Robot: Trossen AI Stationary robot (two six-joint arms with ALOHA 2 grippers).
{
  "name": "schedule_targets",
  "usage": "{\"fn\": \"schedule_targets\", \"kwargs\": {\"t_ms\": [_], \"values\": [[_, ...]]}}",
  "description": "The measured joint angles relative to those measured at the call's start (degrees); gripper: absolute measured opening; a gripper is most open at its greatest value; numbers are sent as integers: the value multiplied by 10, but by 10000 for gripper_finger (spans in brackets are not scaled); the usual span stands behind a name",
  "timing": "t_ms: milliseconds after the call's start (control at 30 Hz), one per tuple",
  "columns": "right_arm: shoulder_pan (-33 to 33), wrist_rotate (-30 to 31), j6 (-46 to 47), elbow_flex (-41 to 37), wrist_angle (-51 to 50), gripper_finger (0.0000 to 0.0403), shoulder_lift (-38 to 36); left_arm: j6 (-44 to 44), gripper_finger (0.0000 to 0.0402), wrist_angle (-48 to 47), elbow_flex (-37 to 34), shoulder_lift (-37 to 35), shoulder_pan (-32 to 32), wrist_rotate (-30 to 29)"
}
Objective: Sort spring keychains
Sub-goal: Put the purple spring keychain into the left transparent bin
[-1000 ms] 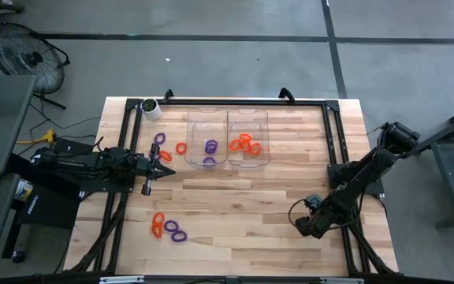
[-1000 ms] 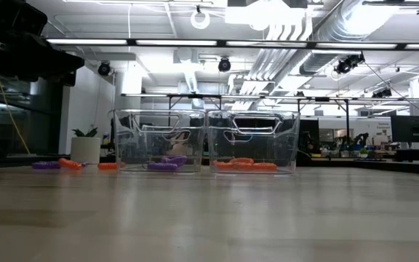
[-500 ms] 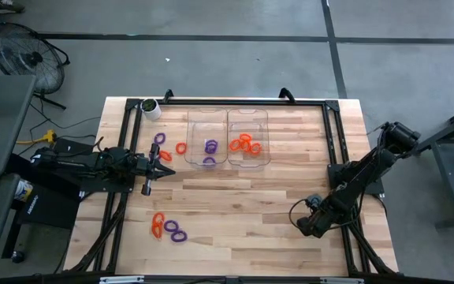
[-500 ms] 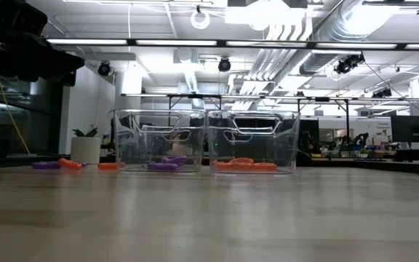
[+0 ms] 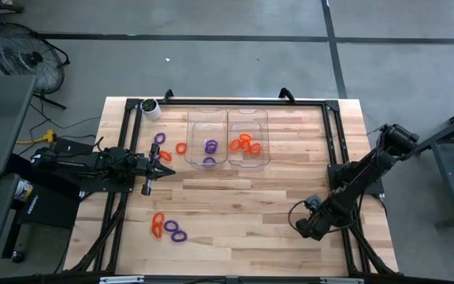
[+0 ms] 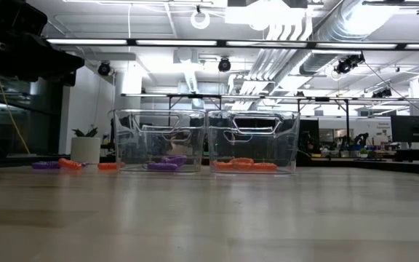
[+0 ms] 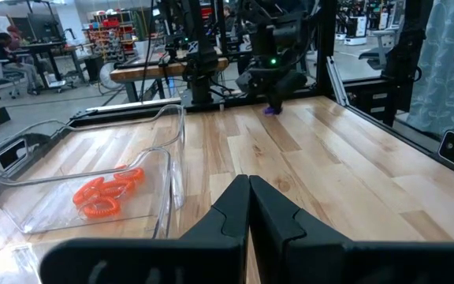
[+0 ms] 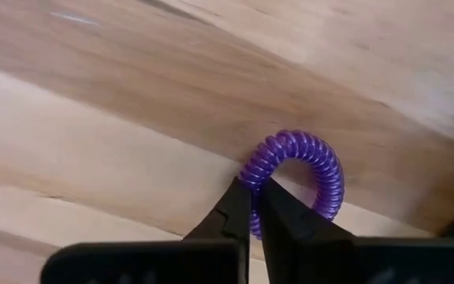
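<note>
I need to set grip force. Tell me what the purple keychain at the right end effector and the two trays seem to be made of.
Purple keychain: looks like glossy plastic, a tightly wound ribbed coil with small highlights, probably springy. The shut right end effector pinches it.

Trays: likely clear hard plastic; the room shows through their walls, and the rims catch light.

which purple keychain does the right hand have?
The lone purple keychain at the table's right front, under the right hand, whose fingers are shut on its coil. The other purple ones lie in the left tray or loose at left.
</note>
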Motion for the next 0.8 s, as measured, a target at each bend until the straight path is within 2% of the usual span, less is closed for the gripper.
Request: {"fn": "schedule_targets", "kwargs": {"t_ms": [267,400,600,800], "values": [[-17,70,-20,71,-50,3,-1,0,1,0,0,0,0,0],[-47,135,-66,121,-102,2,-1,0,1,0,0,0,0,0],[-117,260,-198,191,-115,1,-1,0,1,0,0,0,0,0],[-207,330,-377,228,-55,1,-2,0,1,0,0,0,0,0]]}}
